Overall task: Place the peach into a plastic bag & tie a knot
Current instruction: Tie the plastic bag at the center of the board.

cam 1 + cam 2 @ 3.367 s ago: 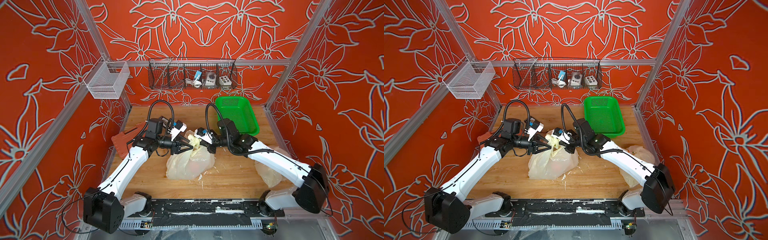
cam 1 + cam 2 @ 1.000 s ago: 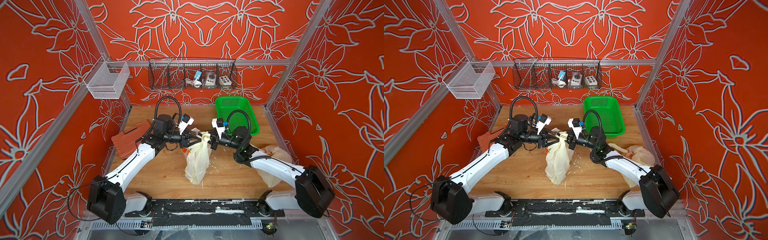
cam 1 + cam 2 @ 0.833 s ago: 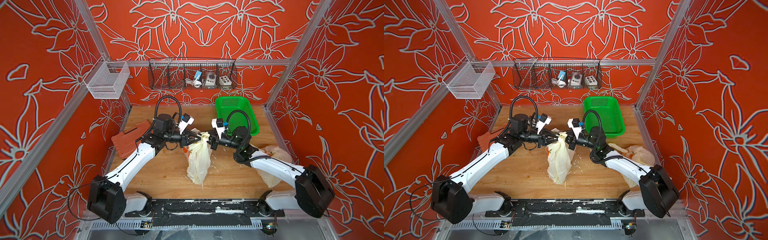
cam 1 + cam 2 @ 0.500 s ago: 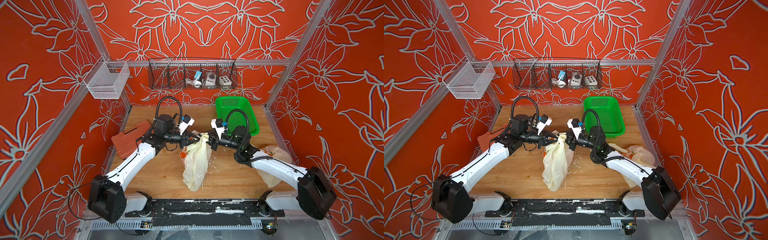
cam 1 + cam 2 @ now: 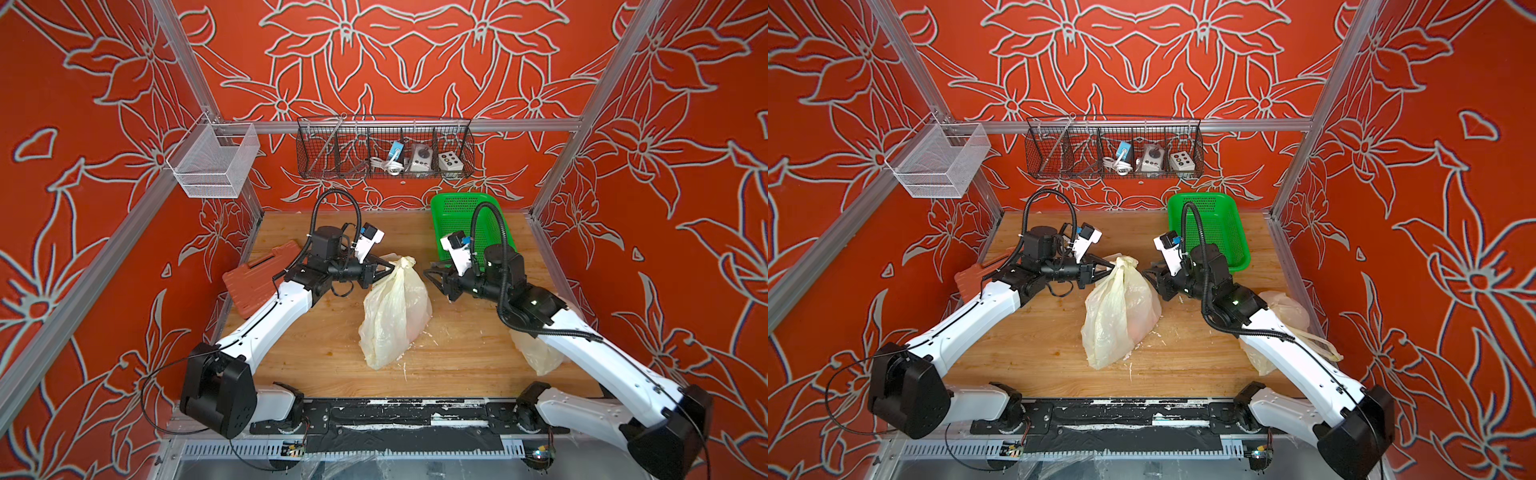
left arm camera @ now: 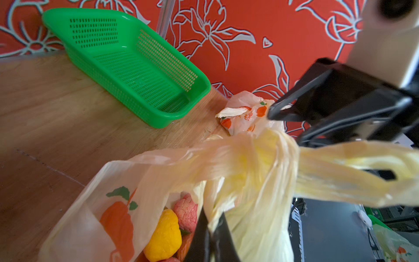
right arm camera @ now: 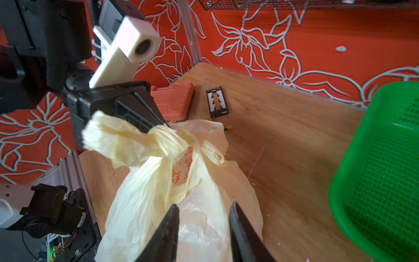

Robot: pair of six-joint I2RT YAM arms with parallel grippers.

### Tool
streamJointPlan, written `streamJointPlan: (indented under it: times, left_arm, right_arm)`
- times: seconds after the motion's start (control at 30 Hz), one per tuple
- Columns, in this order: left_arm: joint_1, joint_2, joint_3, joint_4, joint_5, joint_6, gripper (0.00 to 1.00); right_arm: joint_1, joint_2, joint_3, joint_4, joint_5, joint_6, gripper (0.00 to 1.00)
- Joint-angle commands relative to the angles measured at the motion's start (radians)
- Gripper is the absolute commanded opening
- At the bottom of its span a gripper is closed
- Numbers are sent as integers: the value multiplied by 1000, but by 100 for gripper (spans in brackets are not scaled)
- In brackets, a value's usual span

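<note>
A cream plastic bag (image 5: 395, 307) (image 5: 1121, 311) stands in the middle of the wooden table, held up at its top. The knot (image 5: 405, 263) (image 5: 1126, 262) (image 7: 169, 140) joins its two handles, with loop ends sticking out. My left gripper (image 5: 390, 269) (image 6: 210, 226) is shut on the bag's plastic right beside the knot (image 6: 272, 154). The peach (image 6: 186, 212) shows pink through the bag's side, next to a yellow lump. My right gripper (image 5: 428, 276) (image 7: 204, 215) is open, a short way right of the bag and not touching it.
A green basket (image 5: 457, 216) (image 5: 1212, 226) sits at the back right, behind the right arm. A second bag (image 5: 536, 353) (image 5: 1283, 311) lies under that arm. An orange case (image 5: 257, 278) lies at the left wall. Wire baskets (image 5: 382, 149) hang on the back wall.
The right gripper has opened, let go of the bag and drawn back to the right. The left gripper has shut on the plastic. The bag has become taller and narrower.
</note>
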Motion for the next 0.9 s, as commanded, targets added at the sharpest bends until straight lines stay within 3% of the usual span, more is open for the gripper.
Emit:
streamJointPlan:
  times: [0.0,0.13,0.33,0.77,0.87]
  left_arm:
    - [4,12,42,19,-62,-37,0]
    - [1,28,48,35,-57,-72,0]
    - [-7,20,53,24,-54,-79,0]
    - [-19,16,56,9,-40,-82,0]
    - [-20,15,54,5,-39,-82,0]
  right_arm:
    - [89,6,110,-227,190,52,51]
    - [196,83,249,-298,346,23,69]
    - [272,216,379,-296,486,-52,78]
    - [282,340,461,-231,529,-80,68]
    - [282,351,462,-226,536,-84,55]
